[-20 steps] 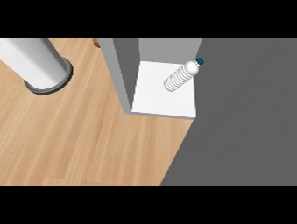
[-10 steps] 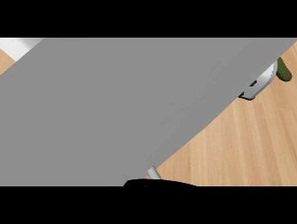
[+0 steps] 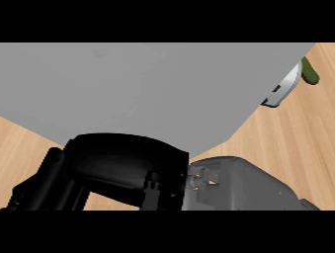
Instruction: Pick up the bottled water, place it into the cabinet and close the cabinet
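Observation:
A broad grey cabinet panel (image 3: 141,89) fills the upper part of the head view and hides whatever lies behind it. No bottled water shows. Just below the panel's lower corner sits my right hand (image 3: 119,170), black, its back toward the camera. The fingers (image 3: 35,190) stretch down to the lower left, fairly straight, with nothing in them. Its grey forearm (image 3: 243,185) comes in from the lower right. My left hand is out of sight.
At the panel's right edge a small white and dark piece (image 3: 283,89) sticks out, with a green object (image 3: 311,71) just behind it. Wooden counter (image 3: 309,143) shows at the right and at the lower left.
One second ago the cabinet stood open with the bottle lying on its shelf. The grey panel now covers that, and my right hand and forearm have risen into view from the bottom edge.

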Controlling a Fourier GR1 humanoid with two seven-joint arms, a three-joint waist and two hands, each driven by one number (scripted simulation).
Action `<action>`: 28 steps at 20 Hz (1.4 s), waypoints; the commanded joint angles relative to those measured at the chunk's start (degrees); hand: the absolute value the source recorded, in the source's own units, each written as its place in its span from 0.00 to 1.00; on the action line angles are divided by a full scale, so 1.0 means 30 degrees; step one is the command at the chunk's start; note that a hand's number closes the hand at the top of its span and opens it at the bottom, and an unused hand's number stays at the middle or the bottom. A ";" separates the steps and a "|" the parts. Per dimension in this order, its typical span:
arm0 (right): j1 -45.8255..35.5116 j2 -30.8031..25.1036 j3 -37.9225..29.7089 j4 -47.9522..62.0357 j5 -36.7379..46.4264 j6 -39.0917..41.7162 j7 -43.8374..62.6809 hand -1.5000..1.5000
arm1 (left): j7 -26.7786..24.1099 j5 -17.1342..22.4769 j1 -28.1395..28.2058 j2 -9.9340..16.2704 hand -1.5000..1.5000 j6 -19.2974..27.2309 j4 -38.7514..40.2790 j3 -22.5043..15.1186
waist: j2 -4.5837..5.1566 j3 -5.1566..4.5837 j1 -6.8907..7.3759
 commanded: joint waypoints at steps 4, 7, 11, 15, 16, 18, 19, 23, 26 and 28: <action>0.1071 -0.0121 -0.1193 0.3454 -0.0577 0.1941 -0.0660 1.00 | -0.0082 -0.0280 0.2194 -0.1618 0.00 -0.0934 -0.1070 0.1733 | 0.0070 0.0052 -0.0699; 0.0351 -0.0622 -0.3105 0.4545 -0.1817 0.2996 0.0118 1.00 | 0.0694 -0.0036 0.1568 -0.1781 0.00 -0.1428 -0.0249 0.2080 | 0.0116 0.0038 -0.0968; 0.0298 -0.1009 -0.4290 0.7401 -0.0914 0.4470 -0.1281 1.00 | 0.0515 -0.0914 0.2050 -0.2606 0.00 -0.2349 -0.0284 0.2756 | 0.0127 0.0035 -0.0773; 0.0086 -0.1116 -0.5324 0.9332 0.0186 0.4981 -0.2786 1.00 | 0.1144 -0.0969 0.2296 -0.3145 0.00 -0.2886 -0.0779 0.3103 | 0.0128 0.0043 -0.0762; 0.0350 -0.1305 -0.5488 0.9251 0.0562 0.5859 -0.3615 1.00 | 0.1828 -0.0754 0.1618 -0.3228 0.00 -0.2043 -0.0821 0.2853 | 0.0154 0.0043 -0.0964; -0.0176 -0.2306 -0.6386 1.0293 0.0677 0.7393 -0.4140 1.00 | 0.1892 -0.0379 0.1880 -0.3207 0.00 -0.2887 -0.0584 0.3400 | 0.0184 0.0042 -0.0805; -0.0048 -0.2121 -0.6228 1.0495 0.1337 0.7600 -0.4900 1.00 | 0.1826 -0.0430 0.2060 -0.3303 0.00 -0.3281 -0.0409 0.3759 | 0.0168 0.0040 -0.0761; -0.1660 -0.1646 -0.6479 1.1329 0.2581 0.6822 -0.5446 1.00 | 0.2471 -0.1008 0.0774 -0.3770 0.00 -0.2838 0.0075 0.2911 | 0.0181 0.0013 -0.0941; -0.2078 -0.1980 -0.7082 1.2042 0.3251 0.7216 -0.6459 1.00 | 0.2661 -0.0681 0.1940 -0.3902 0.00 -0.3226 -0.1142 0.3874 | 0.0182 0.0044 -0.0560; -0.2321 -0.1847 -0.7370 1.1511 0.3560 0.6729 -0.7009 0.00 | 0.2653 -0.1081 0.0840 -0.4094 0.00 -0.2931 0.0091 0.3660 | 0.0179 0.0019 -0.0880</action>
